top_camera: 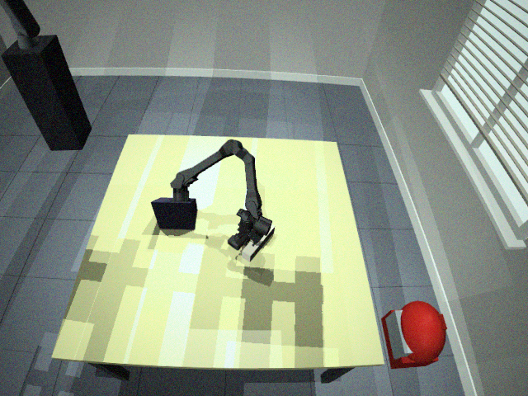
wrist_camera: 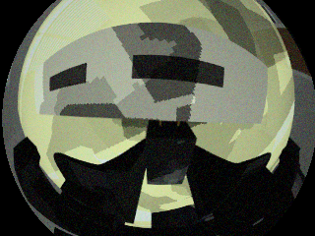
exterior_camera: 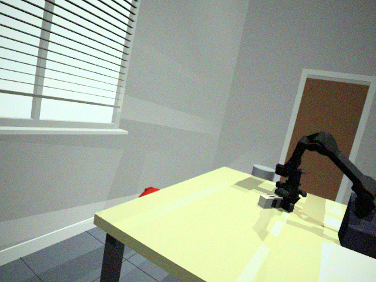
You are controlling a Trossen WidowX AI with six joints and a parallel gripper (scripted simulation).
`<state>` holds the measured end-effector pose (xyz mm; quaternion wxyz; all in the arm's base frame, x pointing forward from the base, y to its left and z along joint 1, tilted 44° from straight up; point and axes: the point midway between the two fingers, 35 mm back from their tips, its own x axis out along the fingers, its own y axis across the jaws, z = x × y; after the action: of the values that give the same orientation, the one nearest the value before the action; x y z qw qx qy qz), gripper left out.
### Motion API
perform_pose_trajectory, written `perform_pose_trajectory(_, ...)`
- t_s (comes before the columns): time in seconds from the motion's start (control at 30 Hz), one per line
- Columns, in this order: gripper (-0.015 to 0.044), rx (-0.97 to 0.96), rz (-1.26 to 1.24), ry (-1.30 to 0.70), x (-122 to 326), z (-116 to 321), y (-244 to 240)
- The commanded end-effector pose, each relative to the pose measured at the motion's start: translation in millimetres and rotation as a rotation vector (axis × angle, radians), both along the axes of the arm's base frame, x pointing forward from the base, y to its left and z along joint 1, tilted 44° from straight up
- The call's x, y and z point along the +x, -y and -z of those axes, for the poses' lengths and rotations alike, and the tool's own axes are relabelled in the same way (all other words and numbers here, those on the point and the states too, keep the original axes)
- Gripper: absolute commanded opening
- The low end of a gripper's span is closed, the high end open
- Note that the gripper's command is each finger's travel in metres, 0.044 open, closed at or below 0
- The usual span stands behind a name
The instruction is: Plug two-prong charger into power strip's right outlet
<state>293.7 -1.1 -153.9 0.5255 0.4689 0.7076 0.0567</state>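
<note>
Mid-table (top_camera: 298,179), gripper (top_camera: 249,242) apparently clamps charger (wrist_camera: 167,153).

Base (top_camera: 174,213): a dark navy, box-shaped block with flat faces.
Arm (top_camera: 252,179): slim, matte charcoal-grey links, rounded at the joints.
Wrist (exterior_camera: 288,177): a blocky black cluster with small stubs jutting sideways.
Gripper (top_camera: 250,241): black, its jaws dark and angular with stepped edges.
Markings: none can be made out.
</note>
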Motion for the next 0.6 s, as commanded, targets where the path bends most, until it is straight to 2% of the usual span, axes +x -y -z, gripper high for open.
perform_pose_trajectory(0.0, 0.0, -0.002, -0.001, 0.007, 2.3, 0.0, 2.2)
perform_pose_trajectory(0.57, 0.0, -0.002, -0.001, 0.007, 4.8, 1.1, 3.6)
